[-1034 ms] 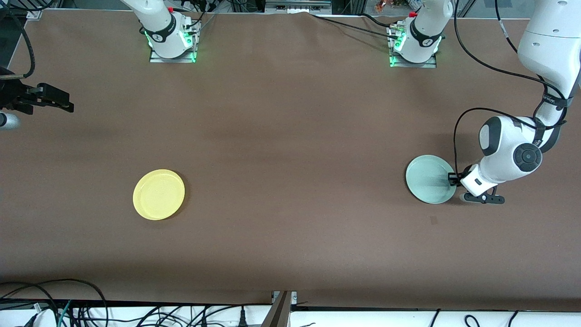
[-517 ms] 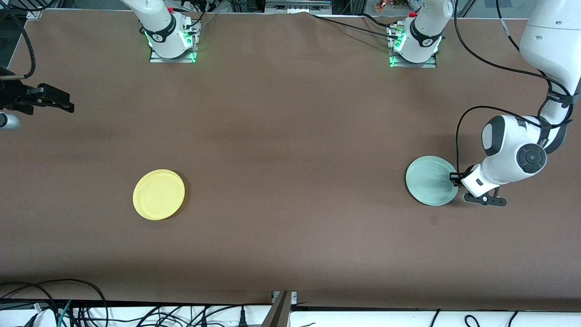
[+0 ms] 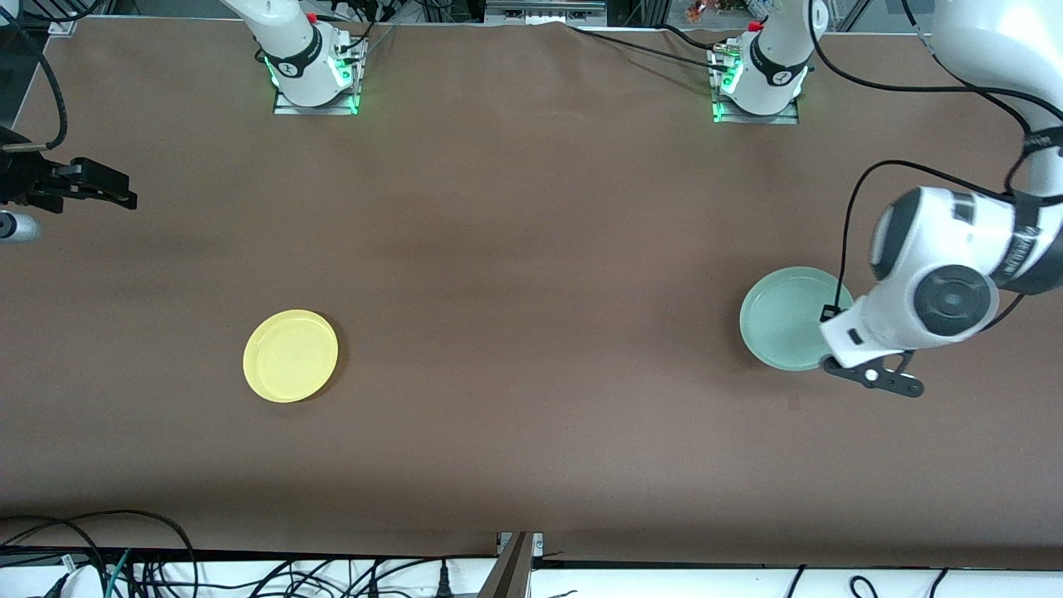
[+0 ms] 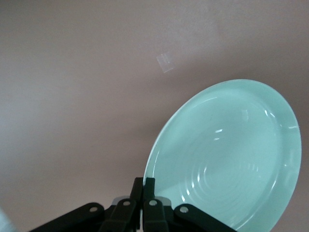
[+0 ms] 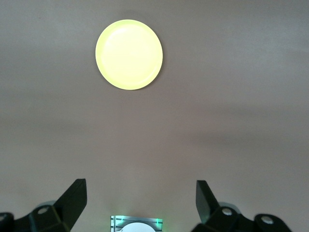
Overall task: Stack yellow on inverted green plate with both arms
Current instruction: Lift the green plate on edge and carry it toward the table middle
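The pale green plate (image 3: pixel 781 320) is at the left arm's end of the table. My left gripper (image 3: pixel 830 316) is shut on its rim and holds it tilted, up off the table. In the left wrist view the plate (image 4: pixel 231 159) shows its ringed hollow face, with my fingers (image 4: pixel 144 182) pinching its edge. The yellow plate (image 3: pixel 291 355) lies flat, rim up, toward the right arm's end. My right gripper (image 3: pixel 104 187) waits open and empty above the table's edge at that end. The right wrist view shows the yellow plate (image 5: pixel 129 54) well clear of my open gripper (image 5: pixel 142 186).
The two arm bases (image 3: pixel 314 71) (image 3: pixel 757 83) stand along the table's edge farthest from the front camera. Cables (image 3: pixel 83 548) run along the edge nearest to it. A small tape mark (image 3: pixel 793 403) is on the brown table near the green plate.
My left arm has risen and swung, lifting the green plate by its rim off the table and tilting it. The right arm and the yellow plate have not moved.
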Robot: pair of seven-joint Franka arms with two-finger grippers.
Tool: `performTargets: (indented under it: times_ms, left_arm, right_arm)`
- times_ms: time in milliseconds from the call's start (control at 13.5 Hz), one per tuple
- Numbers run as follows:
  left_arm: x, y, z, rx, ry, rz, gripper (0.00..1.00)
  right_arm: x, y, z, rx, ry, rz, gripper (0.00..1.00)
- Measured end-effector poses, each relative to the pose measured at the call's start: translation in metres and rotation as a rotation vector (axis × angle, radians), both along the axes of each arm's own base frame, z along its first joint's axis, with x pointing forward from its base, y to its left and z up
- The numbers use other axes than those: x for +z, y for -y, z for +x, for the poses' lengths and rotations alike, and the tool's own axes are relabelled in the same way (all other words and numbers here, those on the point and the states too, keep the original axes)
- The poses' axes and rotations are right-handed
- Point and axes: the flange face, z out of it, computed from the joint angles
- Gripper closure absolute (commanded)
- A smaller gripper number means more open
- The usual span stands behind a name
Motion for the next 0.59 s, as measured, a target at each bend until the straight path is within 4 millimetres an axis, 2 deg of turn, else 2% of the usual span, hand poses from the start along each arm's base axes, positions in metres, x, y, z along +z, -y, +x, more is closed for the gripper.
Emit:
performTargets:
  times_ms: [222, 369, 591]
  left_arm:
    - [0.027, 0.082, -0.019, -0.047, 0.005, 0.159, 1.0]
    - [0.044, 0.143, -0.041, -0.101, 0.063, 0.323, 1.0]
    - [0.048, 0.22, -0.082, -0.143, 0.125, 0.473, 1.0]
  right_arm:
    - [-0.002, 0.0, 0.002, 0.0, 0.006, -0.001, 0.0]
    - [-0.003, 0.0, 0.004, 0.0, 0.007, -0.001, 0.0]
    - [-0.005, 0.0, 0.004, -0.001, 0.005, -0.001, 0.0]
